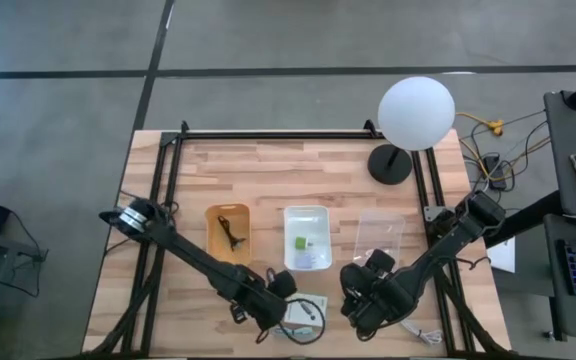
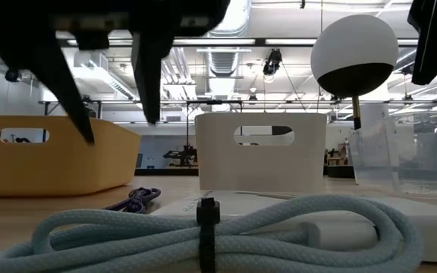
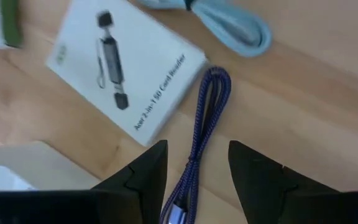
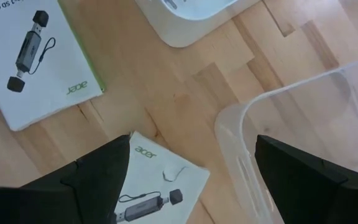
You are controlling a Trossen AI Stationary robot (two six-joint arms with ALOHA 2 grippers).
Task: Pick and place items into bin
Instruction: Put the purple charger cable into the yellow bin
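Note:
A purple braided cable lies on the wooden table beside a white card box printed with a dark card reader. A coiled light-blue cable lies at the near edge. My left gripper hangs open above the purple cable, a finger on either side and clear of it; the low view shows those fingers well above the tabletop. My right gripper stands open over a second white card, between the white bin and a clear bin.
Across the table's middle stand a yellow bin holding a dark item, the white bin with a small green block, and the clear bin. A globe lamp stands at the far right. Another white card lies nearby.

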